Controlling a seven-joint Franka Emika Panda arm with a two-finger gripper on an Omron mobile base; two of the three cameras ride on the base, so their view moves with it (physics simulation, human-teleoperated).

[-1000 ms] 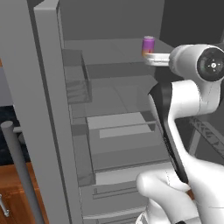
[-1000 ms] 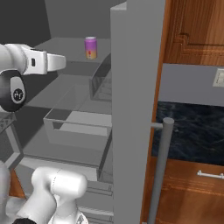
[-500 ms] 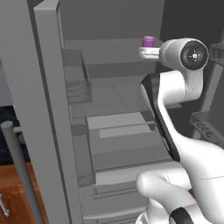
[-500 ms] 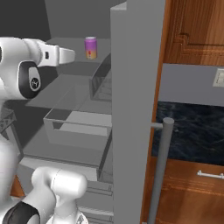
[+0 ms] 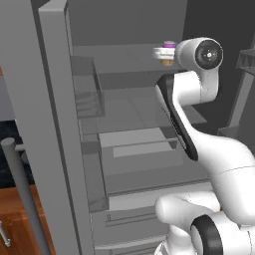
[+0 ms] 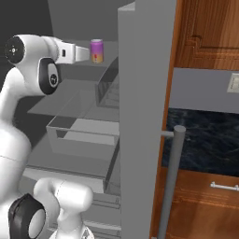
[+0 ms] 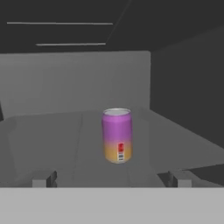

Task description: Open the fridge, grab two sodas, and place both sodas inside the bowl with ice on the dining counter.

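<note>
The fridge [image 5: 50,124] stands open, its grey inside showing shelves and drawers. One soda, a purple can with an orange-yellow lower part [image 7: 117,135], stands upright on the upper shelf [image 6: 96,50], partly hidden behind the hand in the left base view [image 5: 169,46]. My gripper [image 7: 111,178] is open and level with that shelf, pointing at the can from a short way off [image 6: 86,54]. The fingertips [image 7: 43,179] sit wide apart with nothing between them. The bowl and the dining counter are out of view.
Open fridge doors flank the arm, each with a long bar handle [image 5: 20,199] [image 6: 170,182]. Door bins [image 5: 87,94] hang on the left door. A clear drawer [image 6: 79,135] sits below the shelves. Wood cabinets [image 6: 205,32] and a dark counter [image 6: 205,140] lie to the right.
The arm has reached deeper into the fridge, carrying the hand closer to the purple can on the upper shelf. The gripper has stayed open and the can has not moved.
</note>
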